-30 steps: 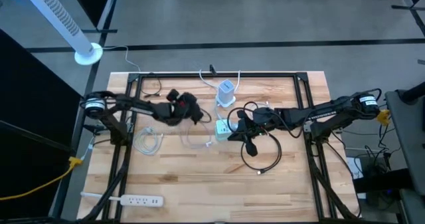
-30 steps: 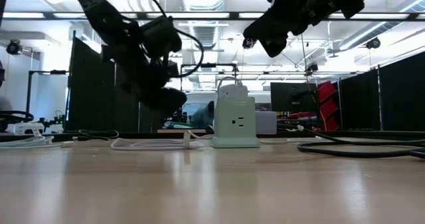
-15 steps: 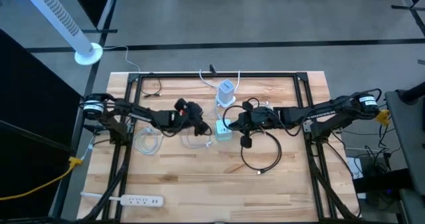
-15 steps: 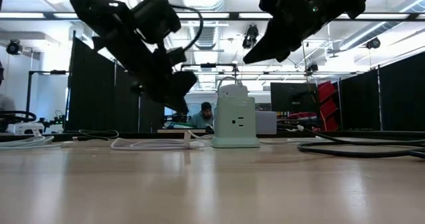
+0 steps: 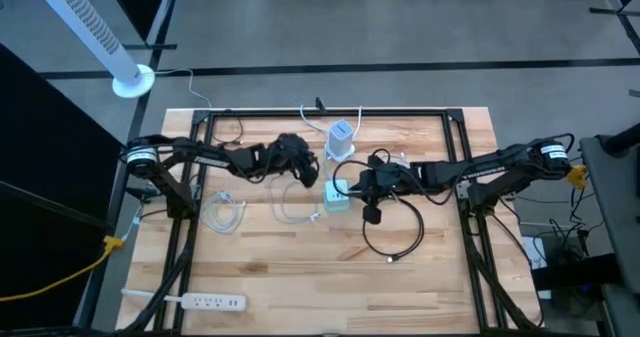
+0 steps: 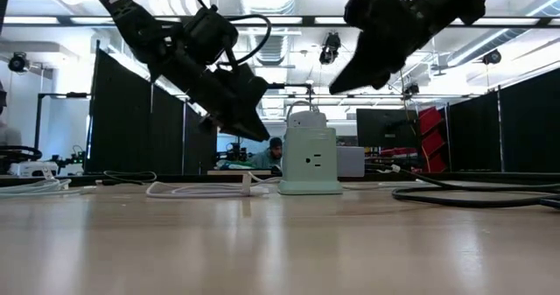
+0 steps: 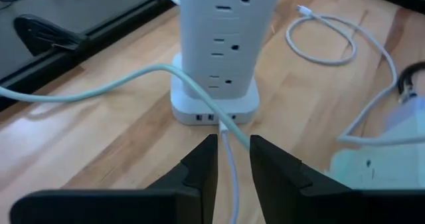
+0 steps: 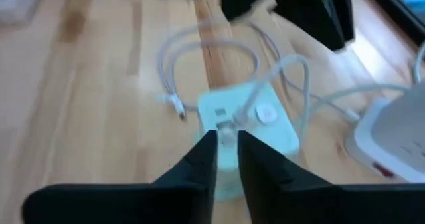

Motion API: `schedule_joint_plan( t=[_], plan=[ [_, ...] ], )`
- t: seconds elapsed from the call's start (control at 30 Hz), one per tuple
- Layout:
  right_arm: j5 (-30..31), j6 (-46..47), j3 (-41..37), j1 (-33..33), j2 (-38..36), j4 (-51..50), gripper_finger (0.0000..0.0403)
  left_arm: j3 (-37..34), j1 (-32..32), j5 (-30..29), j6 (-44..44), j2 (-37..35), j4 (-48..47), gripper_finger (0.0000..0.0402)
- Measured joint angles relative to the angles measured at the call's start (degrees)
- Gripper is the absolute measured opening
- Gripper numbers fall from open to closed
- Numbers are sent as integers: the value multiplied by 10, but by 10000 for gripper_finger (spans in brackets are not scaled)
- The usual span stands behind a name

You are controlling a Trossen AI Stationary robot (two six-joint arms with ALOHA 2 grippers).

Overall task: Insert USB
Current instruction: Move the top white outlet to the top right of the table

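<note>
The white USB cable (image 7: 229,159) runs up beyond the two dark fingers of the left gripper (image 7: 232,159), and its plug end sits right at the row of small ports at the bottom of the tall white power tower (image 7: 222,38). The fingers stand close together with the cable beyond the thin gap, so the left claw is not pinching the cable. From above, the left gripper (image 5: 300,167) is just beside the tower (image 5: 340,137), near the back middle of the wooden table (image 5: 300,267). The right gripper (image 8: 227,151) hangs over the small pale green cube outlet (image 8: 249,121); its fingers are narrow with a small plug between the tips. A black cable (image 5: 395,232) loops on the table near the right arm
</note>
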Motion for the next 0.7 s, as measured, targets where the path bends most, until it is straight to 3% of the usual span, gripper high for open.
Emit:
schedule_joint_plan(
  t=[0.23, 0.43, 0.5, 0.57, 0.7],
  plan=[
    [12, 15, 0, 1, 0, -10, 128, 0, -1, 0, 9, 5, 2, 74],
    [205, -14, 0, -20, 0, -17, 151, 0, 0, 0, 21, 17, 7, 70],
    [237, -8, 0, -46, 0, -10, 153, 0, 1, 0, 29, 20, 8, 70],
    [226, 14, 0, -79, 0, 2, 154, 0, 1, 0, 37, 23, 13, 70],
    [118, 25, 0, -146, 3, 14, 167, 0, 5, -1, 38, 25, 13, 70]
  ],
)
